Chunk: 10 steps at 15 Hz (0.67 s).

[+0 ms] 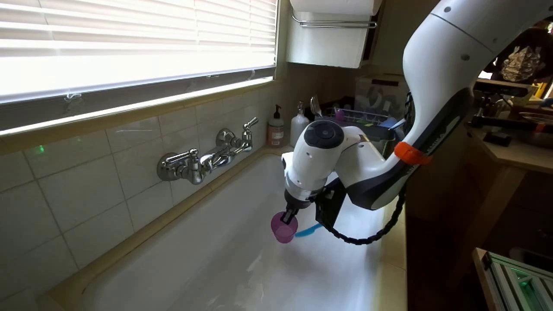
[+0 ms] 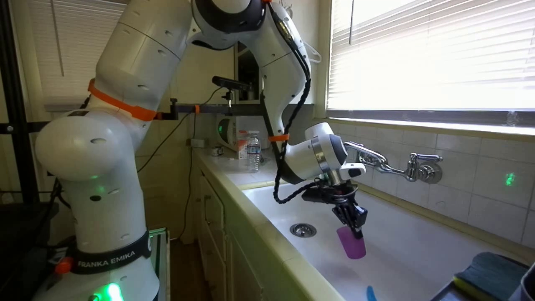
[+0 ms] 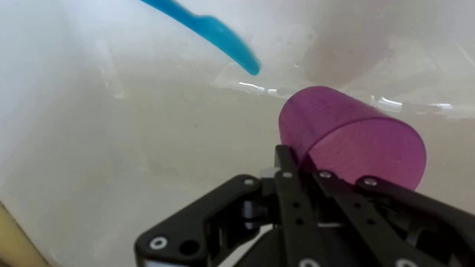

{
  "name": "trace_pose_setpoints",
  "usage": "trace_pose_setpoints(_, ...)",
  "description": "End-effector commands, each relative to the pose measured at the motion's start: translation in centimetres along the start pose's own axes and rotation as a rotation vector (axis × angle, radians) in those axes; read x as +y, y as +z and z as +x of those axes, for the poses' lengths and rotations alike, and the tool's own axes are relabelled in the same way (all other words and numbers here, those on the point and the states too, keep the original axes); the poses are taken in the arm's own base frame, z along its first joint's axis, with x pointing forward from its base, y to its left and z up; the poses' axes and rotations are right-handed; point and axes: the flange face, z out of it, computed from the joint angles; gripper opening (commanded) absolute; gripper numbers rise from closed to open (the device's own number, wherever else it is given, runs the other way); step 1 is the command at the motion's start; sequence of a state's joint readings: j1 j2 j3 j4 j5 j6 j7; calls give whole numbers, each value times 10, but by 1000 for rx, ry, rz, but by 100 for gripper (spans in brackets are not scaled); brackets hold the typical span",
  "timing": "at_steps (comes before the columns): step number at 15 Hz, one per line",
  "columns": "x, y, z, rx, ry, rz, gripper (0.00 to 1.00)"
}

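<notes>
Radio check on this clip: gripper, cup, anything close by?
Gripper closed on purple cup at the rim. Cup tilted, contact with sink unclear. Blue utensil close, not touching cup.

One purple cup (image 3: 352,137), one blue knife (image 3: 207,27), one gripper (image 3: 298,161), two pump bottles (image 1: 275,129)

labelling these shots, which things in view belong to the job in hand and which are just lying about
Seem part of the job:
purple cup, pinched at its rim
hand, shut on the cup
white sink, below both

Seem just lying about:
blue knife, in the sink, apart from the cup
white pump bottle, by the sink
water bottle, on the counter
</notes>
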<state>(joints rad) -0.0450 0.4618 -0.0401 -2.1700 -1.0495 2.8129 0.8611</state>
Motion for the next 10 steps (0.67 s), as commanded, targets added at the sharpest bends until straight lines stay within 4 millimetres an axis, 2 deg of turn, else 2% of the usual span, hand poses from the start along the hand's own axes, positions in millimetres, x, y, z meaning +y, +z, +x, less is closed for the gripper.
trace_pose_setpoints(1,13,10,-16,70,115,155,1)
trace_pose_setpoints(6,36,23,-26,154,281,335,1)
trace_pose_setpoints(10,45,37,-37,103,389,333,1)
